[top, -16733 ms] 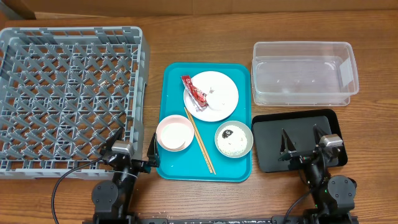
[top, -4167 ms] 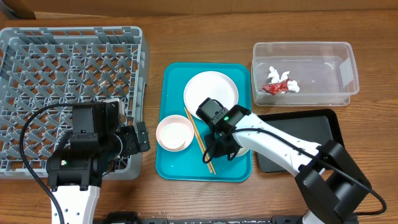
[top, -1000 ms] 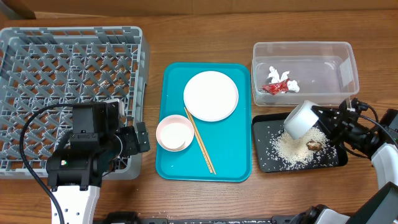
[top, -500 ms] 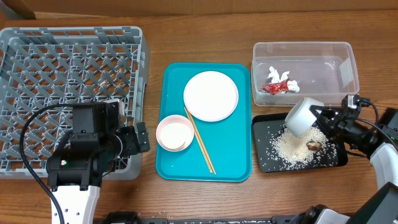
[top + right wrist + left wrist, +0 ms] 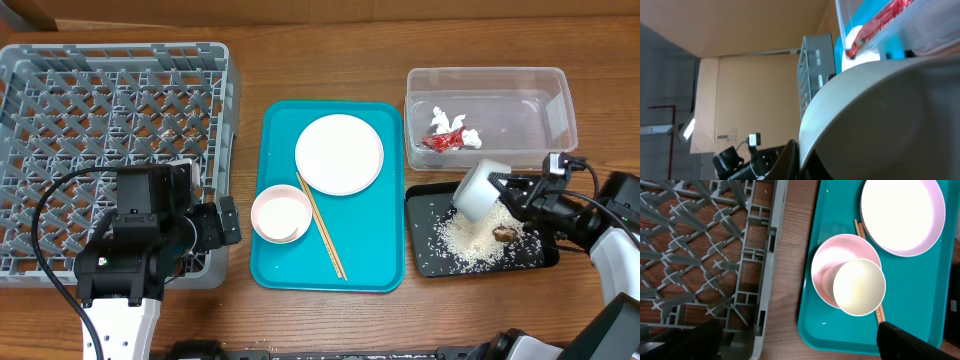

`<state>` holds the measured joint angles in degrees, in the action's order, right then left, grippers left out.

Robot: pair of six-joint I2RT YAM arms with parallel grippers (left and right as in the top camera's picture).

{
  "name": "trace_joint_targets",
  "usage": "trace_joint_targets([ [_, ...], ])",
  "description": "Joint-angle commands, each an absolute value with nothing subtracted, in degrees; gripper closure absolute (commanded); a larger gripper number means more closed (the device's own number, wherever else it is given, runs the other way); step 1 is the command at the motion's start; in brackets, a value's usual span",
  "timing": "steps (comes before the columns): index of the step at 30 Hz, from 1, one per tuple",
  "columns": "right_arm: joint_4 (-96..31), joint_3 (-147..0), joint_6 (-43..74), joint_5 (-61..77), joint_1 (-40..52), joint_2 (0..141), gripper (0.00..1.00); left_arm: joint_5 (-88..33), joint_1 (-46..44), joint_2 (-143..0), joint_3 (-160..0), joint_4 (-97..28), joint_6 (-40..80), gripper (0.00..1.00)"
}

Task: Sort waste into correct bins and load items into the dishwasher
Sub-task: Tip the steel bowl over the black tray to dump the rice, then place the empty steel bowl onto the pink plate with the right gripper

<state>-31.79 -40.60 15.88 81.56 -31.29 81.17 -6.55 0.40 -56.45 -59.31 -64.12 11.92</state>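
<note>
My right gripper (image 5: 512,193) is shut on the rim of the grey-green bowl (image 5: 479,187), which is tipped on its side above the black tray (image 5: 531,258). White rice (image 5: 468,238) and a dark scrap (image 5: 503,234) lie on that tray. In the right wrist view the bowl (image 5: 880,115) fills the lower right of the frame, its rim pinched in my gripper (image 5: 802,157). The red wrapper with white paper (image 5: 448,138) sits in the clear tub (image 5: 490,100). My left gripper (image 5: 216,224) hangs open between the grey dish rack (image 5: 110,150) and the pink bowl (image 5: 280,214), holding nothing.
On the teal tray (image 5: 282,125) are the white plate (image 5: 339,153), the pink bowl and the chopsticks (image 5: 322,228). The left wrist view shows the rack's corner (image 5: 765,280), the pink bowl (image 5: 840,267) and the plate (image 5: 902,215). Bare wood separates rack and tray.
My right gripper has shifted slightly with the tipped bowl. The rice has gone from the bowl to the black tray, and the left arm has turned.
</note>
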Motion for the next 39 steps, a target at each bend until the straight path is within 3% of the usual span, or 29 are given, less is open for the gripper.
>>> trace_joint_targets([
  [1, -32.95, -41.1, 14.59, 77.19, -28.01, 80.34, 0.96, -5.78, 0.71, -56.58, -60.6, -64.05, 12.45, 0.0],
  [5, -33.91, -42.48, 14.55, 71.11, -22.44, 79.77, 0.96, -5.78, 0.71, -56.58, -60.6, -64.07, 12.45, 0.0],
  [11, -44.62, -53.19, 11.44, 50.43, -10.2, 73.6, 0.96, -5.76, 0.71, -56.58, -60.6, -64.27, 12.45, 0.0],
  [15, -53.63, -64.23, 8.43, 30.33, 4.27, 72.86, 0.96, -5.76, 0.71, -56.58, -60.6, -64.05, 12.45, 0.0],
  [21, -45.74, -66.61, 6.55, 9.28, 25.74, 73.63, 0.96, -5.78, 0.71, -56.58, -60.6, -64.07, 12.45, 0.0],
  [26, -34.61, -66.61, 5.43, -3.73, 37.76, 80.71, 0.96, -5.78, 0.71, -56.58, -60.6, -64.07, 12.45, 0.0],
  [33, -21.61, -66.61, 5.28, -4.64, 39.9, 96.95, 0.96, -5.78, 0.71, -56.58, -60.6, -64.1, 12.45, 0.0],
  [39, -17.72, -66.61, 5.32, -4.19, 39.9, 104.62, 0.95, -5.78, 0.71, -56.58, -60.6, -64.07, 12.45, 0.0],
])
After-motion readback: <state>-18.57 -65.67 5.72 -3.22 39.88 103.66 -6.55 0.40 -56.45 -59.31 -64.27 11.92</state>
